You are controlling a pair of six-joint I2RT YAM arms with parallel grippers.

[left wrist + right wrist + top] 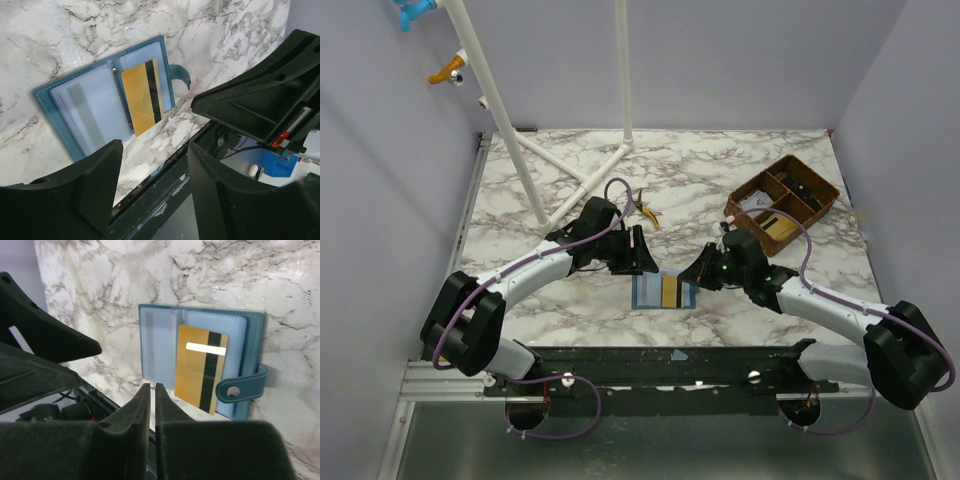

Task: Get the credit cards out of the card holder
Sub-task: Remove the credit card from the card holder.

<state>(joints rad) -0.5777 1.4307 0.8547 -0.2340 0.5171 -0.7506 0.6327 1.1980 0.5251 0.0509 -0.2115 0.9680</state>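
My left claw [154, 150] is spread and empty, my right claw [152, 390] pressed together. The card holder [252, 340] lies open; the gold card [197, 365] sits on it, not out yet.

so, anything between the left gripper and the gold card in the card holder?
Nothing visible. The card holder lies open, the gold card on top, overhanging its edge; the open left gripper has only bare marble between.

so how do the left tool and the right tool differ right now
The left tool has its jaws apart; the right tool has them shut together. The left tool sits left of the open card holder, the right tool on its right. Both are empty and close to the holder.
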